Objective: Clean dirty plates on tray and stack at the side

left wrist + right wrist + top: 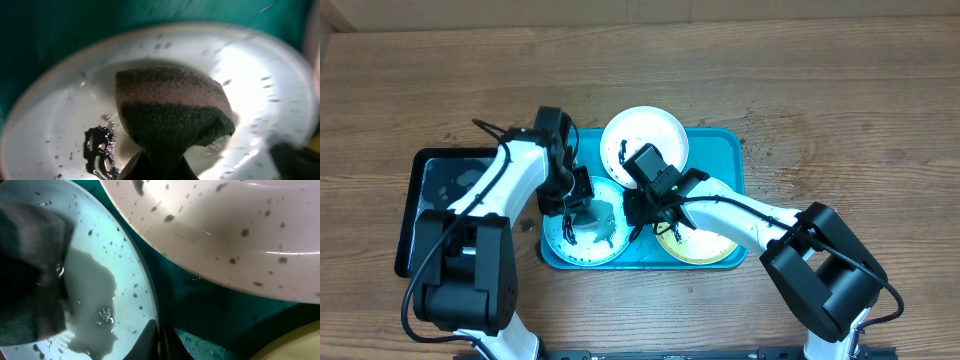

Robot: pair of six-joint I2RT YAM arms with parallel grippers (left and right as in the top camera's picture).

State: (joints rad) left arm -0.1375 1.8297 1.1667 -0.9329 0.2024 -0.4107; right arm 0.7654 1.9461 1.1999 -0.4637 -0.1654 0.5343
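The turquoise tray (725, 150) holds three plates. The white plate (645, 140) is at the back, the light blue plate (570, 245) at the front left, and the yellow-green plate (705, 245) at the front right. My left gripper (582, 205) is shut on a green and brown sponge (170, 105) and presses it onto the wet light blue plate (50, 130), next to a dark smear (97, 150). My right gripper (160, 342) is shut on the right rim of the light blue plate (125, 270). The speckled white plate (225, 230) lies just beyond it.
A smaller black tray (440, 185) lies on the wooden table left of the turquoise tray. Both arms cross over the front half of the turquoise tray. Dark specks dot the table (790, 160) right of the tray.
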